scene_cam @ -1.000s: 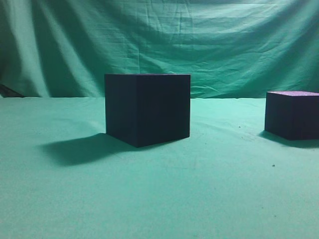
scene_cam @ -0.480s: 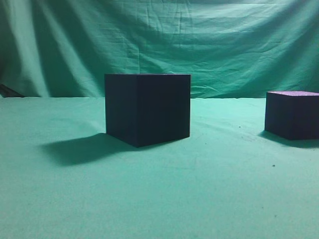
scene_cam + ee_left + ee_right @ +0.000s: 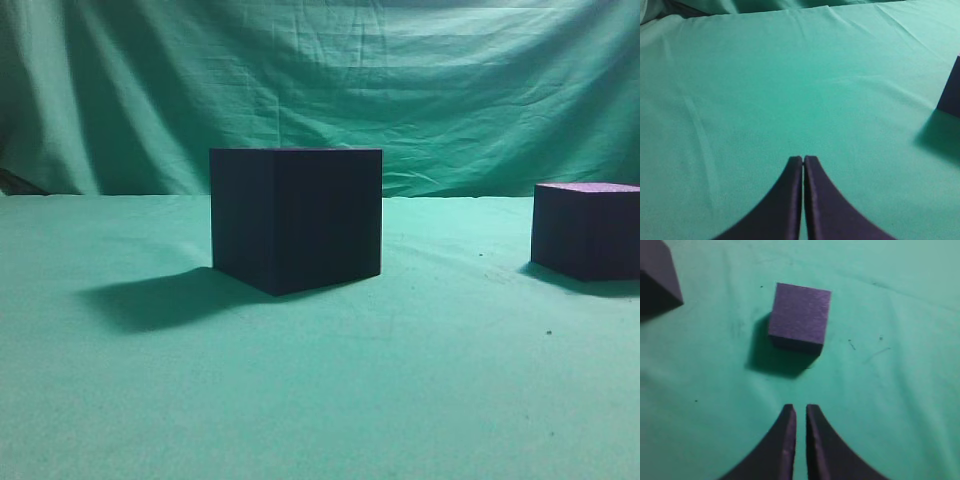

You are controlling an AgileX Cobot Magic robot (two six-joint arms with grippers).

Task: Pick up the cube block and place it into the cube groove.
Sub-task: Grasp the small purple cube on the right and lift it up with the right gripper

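The cube groove [image 3: 295, 220], a large near-black box, stands at the middle of the exterior view. The small purple cube block [image 3: 587, 230] sits at the right edge, apart from it. Neither gripper shows in the exterior view. In the right wrist view the cube block [image 3: 800, 317] lies on the cloth ahead of my right gripper [image 3: 800, 407], which is empty with its fingers nearly together and clear of the block. A corner of the groove [image 3: 657, 275] shows at top left. My left gripper [image 3: 803, 159] is shut and empty over bare cloth, with an edge of the groove [image 3: 951, 95] at far right.
Green cloth [image 3: 320, 400] covers the table, and a green draped backdrop [image 3: 320, 80] hangs behind. The groove casts a shadow [image 3: 160, 300] to its left. The cloth's far edge [image 3: 765, 12] shows in the left wrist view.
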